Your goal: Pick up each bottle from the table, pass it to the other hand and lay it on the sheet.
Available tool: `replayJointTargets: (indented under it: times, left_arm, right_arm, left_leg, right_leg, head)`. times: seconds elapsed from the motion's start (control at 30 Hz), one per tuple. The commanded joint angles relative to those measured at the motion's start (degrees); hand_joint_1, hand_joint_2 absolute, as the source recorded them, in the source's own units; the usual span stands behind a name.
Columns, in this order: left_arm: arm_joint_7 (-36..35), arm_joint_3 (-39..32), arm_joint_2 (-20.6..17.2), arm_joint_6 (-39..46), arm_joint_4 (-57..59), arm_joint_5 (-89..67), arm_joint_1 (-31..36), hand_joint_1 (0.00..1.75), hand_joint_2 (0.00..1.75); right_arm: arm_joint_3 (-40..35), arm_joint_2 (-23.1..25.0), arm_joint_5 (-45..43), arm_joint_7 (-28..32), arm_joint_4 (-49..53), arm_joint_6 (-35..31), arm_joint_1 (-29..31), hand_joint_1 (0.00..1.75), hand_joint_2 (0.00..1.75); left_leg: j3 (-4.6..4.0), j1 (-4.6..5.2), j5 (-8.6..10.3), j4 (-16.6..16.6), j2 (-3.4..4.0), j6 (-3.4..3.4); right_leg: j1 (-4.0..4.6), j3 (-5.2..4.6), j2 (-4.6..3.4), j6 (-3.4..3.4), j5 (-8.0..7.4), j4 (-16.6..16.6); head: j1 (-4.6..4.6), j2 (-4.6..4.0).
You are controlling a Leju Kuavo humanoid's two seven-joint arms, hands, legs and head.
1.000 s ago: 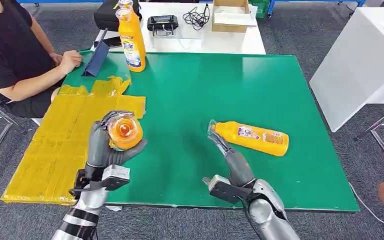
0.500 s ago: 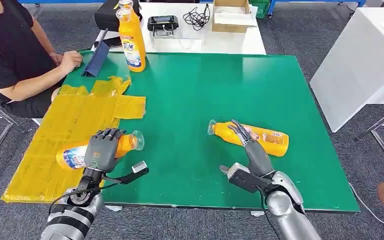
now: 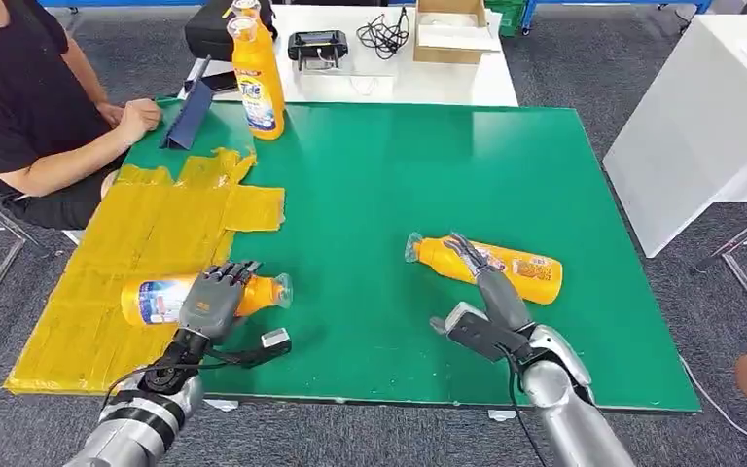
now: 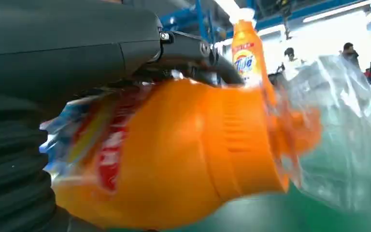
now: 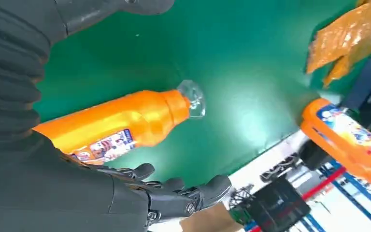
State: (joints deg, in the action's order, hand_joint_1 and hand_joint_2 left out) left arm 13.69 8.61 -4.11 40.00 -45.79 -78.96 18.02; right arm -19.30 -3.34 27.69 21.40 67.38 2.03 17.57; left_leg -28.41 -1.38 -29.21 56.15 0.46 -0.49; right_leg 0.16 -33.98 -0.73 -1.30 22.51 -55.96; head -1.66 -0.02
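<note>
**Right hand spread over the lying bottle; left hand lays its bottle on the sheet**

Head view: the left hand point(image 3: 216, 300) grips an orange bottle point(image 3: 170, 297) lying on its side, body on the yellow sheet point(image 3: 126, 233), wrapped cap end poking out over the sheet's edge toward the middle of the green counter point(image 3: 428, 175). Whether the bottle's weight already rests on the sheet is hard to judge. The right hand point(image 3: 481, 277) holds nothing, its fingers spread just over the neck end of a second bottle point(image 3: 491, 266). That bottle's long axis runs across the counter, cap toward the robot's left, base to the right. This hand is plainly the nearer one, so the next pick looks to be its job. Contact between fingers and bottle cannot be made out. A third, upright bottle point(image 3: 256, 78) stands at the counter's far left corner, well apart from both hands, beside a seated person point(image 3: 19, 107).

Left wrist view: dark fingers point(image 4: 193, 48) wrap over the held bottle, whose label is blurred; the upright bottle shows beyond.

Right wrist view: the second bottle lies apart from the spread fingers point(image 5: 183, 193), with green counter showing between them; its base is cut off behind the ribbed cover.
</note>
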Motion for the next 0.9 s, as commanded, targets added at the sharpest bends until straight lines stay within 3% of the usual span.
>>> replayJointTargets:
  times: [0.03, 0.2, 0.33, 0.37, 0.57, 0.6, 0.63, 0.67, 0.8, 0.9]
  left_arm:
    - [14.8, -7.3, 4.1, -12.1, -2.2, 20.2, 0.3, 0.00, 0.00]
    - [16.3, -7.9, 3.7, -14.9, -3.4, 23.4, 0.2, 0.00, 0.00]
    - [21.8, -10.9, 4.2, -24.1, -6.2, 35.2, -0.5, 0.00, 0.00]
    - [22.9, -11.8, 4.3, -27.2, -7.6, 38.6, -0.8, 0.00, 0.00]
    - [25.0, -15.4, 5.3, -39.6, -12.8, 50.9, -2.0, 0.00, 0.00]
    - [25.0, -15.5, 5.5, -40.0, -13.5, 51.2, -2.3, 0.00, 1.75]
    - [23.1, -15.4, 5.9, -42.5, -14.1, 52.5, -2.3, 0.00, 1.75]
    - [22.9, -15.3, 6.3, -44.0, -15.0, 53.9, -2.5, 0.00, 0.00]
    - [21.6, -14.6, 7.2, -46.7, -17.1, 57.6, -2.9, 0.00, 0.00]
    - [20.7, -12.3, 8.5, -42.0, -25.0, 54.3, -5.9, 0.00, 0.00]
  right_arm:
    - [1.0, -1.7, 0.5, -0.9, -3.1, -1.5, 0.1, 0.00, 1.75]
    - [1.6, -1.3, 0.5, -0.9, -3.5, -1.7, 0.1, 0.00, 1.75]
    - [1.9, -0.4, 2.3, -1.4, -4.5, -3.2, 1.0, 0.00, 1.75]
    - [1.8, -0.3, 2.5, -1.6, -4.8, -3.1, 1.3, 0.00, 0.00]
    - [1.6, -0.4, 3.2, -1.6, -7.1, -2.6, 2.9, 0.00, 0.00]
    - [1.3, -0.5, 3.8, -2.0, -7.8, -2.6, 3.4, 0.00, 1.75]
    - [1.6, -0.2, 4.0, -2.2, -9.3, -2.5, 4.4, 0.00, 1.75]
    - [1.4, -0.1, 4.2, -2.4, -10.8, -2.1, 5.5, 0.00, 1.75]
    - [0.9, 0.4, 5.5, -3.2, -15.6, -2.6, 9.5, 0.00, 1.75]
    - [0.9, 0.7, 9.0, -6.4, -14.4, -4.9, 9.4, 0.00, 1.75]
  left_leg:
    - [0.18, 0.03, -0.05, -0.1, -0.09, 0.12]
    - [0.18, 0.05, -0.05, -0.1, -0.10, 0.12]
    - [0.15, 0.04, -0.04, -0.1, -0.01, 0.09]
    - [0.07, 0.02, -0.03, 0.0, 0.03, 0.06]
    - [0.11, 0.02, -0.05, -0.1, 0.04, 0.09]
    - [0.16, 0.05, -0.07, -0.1, 0.04, 0.12]
    - [0.06, 0.03, -0.04, 0.0, 0.06, 0.09]
    - [0.17, 0.06, -0.06, -0.1, 0.06, 0.13]
    - [0.16, 0.07, -0.04, -0.1, 0.05, 0.13]
    - [0.14, 0.08, -0.06, 0.0, 0.10, 0.13]
  right_leg:
    - [-0.02, 0.18, 0.11, -0.04, 0.07, 0.1]
    - [-0.02, 0.17, 0.13, -0.04, 0.08, 0.1]
    - [-0.02, 0.13, 0.06, -0.02, 0.05, 0.1]
    - [-0.01, 0.05, 0.01, -0.01, 0.01, 0.0]
    - [-0.01, 0.08, 0.00, -0.02, 0.03, 0.0]
    - [-0.03, 0.12, 0.00, -0.04, 0.05, 0.0]
    - [-0.02, 0.03, -0.03, -0.03, 0.02, 0.0]
    - [-0.04, 0.12, -0.03, -0.04, 0.04, 0.0]
    - [-0.05, 0.12, -0.01, -0.05, 0.03, 0.0]
    - [-0.06, 0.09, -0.07, -0.05, 0.03, 0.0]
  head:
    - [-0.02, 0.00]
    - [0.00, 0.00]
    - [0.00, 0.00]
    - [0.00, 0.00]
    - [0.00, 0.00]
    - [-0.02, 0.00]
    - [0.00, 0.00]
    - [-0.02, 0.00]
    - [-0.02, 0.00]
    - [0.00, 0.00]
